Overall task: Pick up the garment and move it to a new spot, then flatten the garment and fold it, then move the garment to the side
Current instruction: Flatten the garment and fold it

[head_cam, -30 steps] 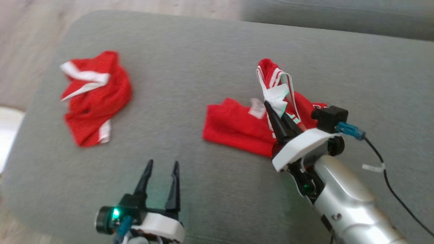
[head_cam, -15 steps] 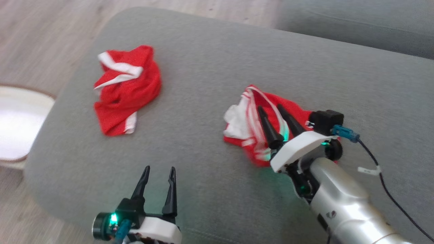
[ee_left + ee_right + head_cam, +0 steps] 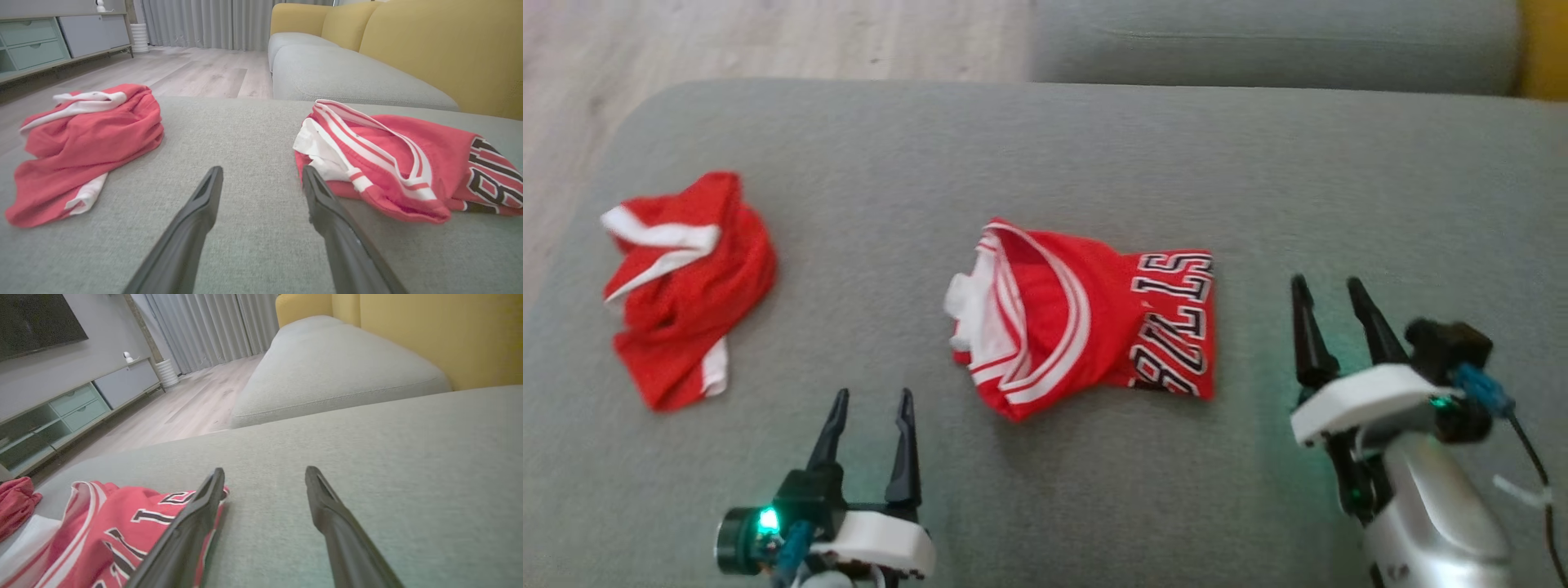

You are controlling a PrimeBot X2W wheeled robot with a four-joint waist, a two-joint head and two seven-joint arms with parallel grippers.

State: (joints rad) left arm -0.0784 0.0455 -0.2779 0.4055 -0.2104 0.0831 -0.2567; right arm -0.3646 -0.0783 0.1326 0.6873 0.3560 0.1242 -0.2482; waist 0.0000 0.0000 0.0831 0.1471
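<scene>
Jersey point(image 3: 1086, 318) lies rumpled mid-cushion on grey sofa point(image 3: 1045, 147), red shorts point(image 3: 686, 286) well left. Left gripper point(image 3: 870, 400) and right gripper point(image 3: 1327, 286) both spread, holding nothing, flanking jersey.

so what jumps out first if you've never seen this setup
The red jersey with black-and-white lettering, rumpled in the middle of the grey cushion, draws the eye first. A second crumpled red garment lies to its left. The left gripper and right gripper sit open and empty nearer the camera, one each side of the jersey.
</scene>
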